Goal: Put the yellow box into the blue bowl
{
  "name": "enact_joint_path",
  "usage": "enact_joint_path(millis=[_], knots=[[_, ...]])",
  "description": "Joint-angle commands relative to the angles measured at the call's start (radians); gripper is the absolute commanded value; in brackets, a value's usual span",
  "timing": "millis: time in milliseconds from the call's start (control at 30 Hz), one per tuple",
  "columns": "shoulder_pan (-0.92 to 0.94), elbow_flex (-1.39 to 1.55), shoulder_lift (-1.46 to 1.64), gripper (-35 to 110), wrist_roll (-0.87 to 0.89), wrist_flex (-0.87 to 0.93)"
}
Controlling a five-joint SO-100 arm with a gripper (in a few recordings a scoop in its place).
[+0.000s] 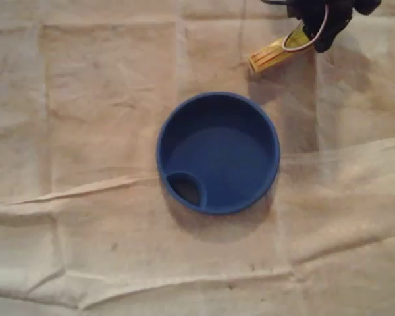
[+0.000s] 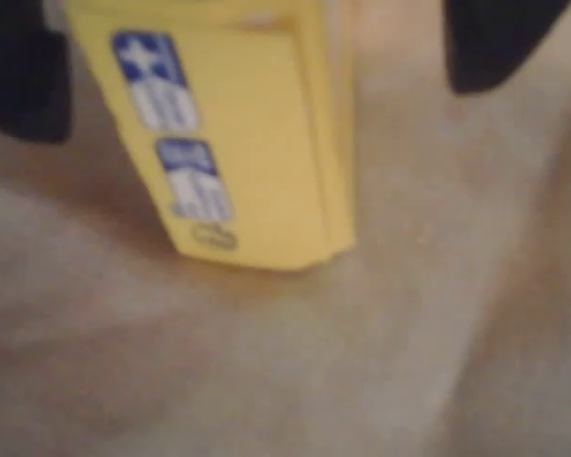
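- The yellow rectangular cardboard box (image 1: 271, 54) sits at the upper right of the overhead view, lying at a slant on the cloth; its free end, with red stripes, points down-left toward the bowl; its other end is hidden under the gripper
- In the wrist view the yellow box (image 2: 238, 143) is blurred and close, with blue-and-white printed labels on its upper face; whether it rests fully on the cloth cannot be told
- The black two-finger gripper (image 1: 309, 36) straddles the box; in the wrist view the gripper (image 2: 257, 57) has one dark finger (image 2: 19, 76) right against the box's left side and the other finger (image 2: 500, 38) apart from it, bare cloth showing between; the jaws are spread, not clamped
- The round blue plastic bowl (image 1: 163, 141) stands mid-frame, near the box but not touching it; a small pocket (image 1: 185, 187) sits at its lower-left rim
- The wrinkled beige cloth (image 1: 85, 131) covers the table
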Motion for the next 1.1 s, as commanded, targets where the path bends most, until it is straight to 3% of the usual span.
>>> enact_joint_path(millis=[0,600,867,1067], knots=[[0.009,-0.055,0.005,22,-0.009,-0.006],[0.061,-0.043,0.000,22,-0.089,-0.058],[0.061,-0.058,0.005,-1,-0.081,-0.060],[0.061,-0.060,0.015,0,-0.080,-0.058]])
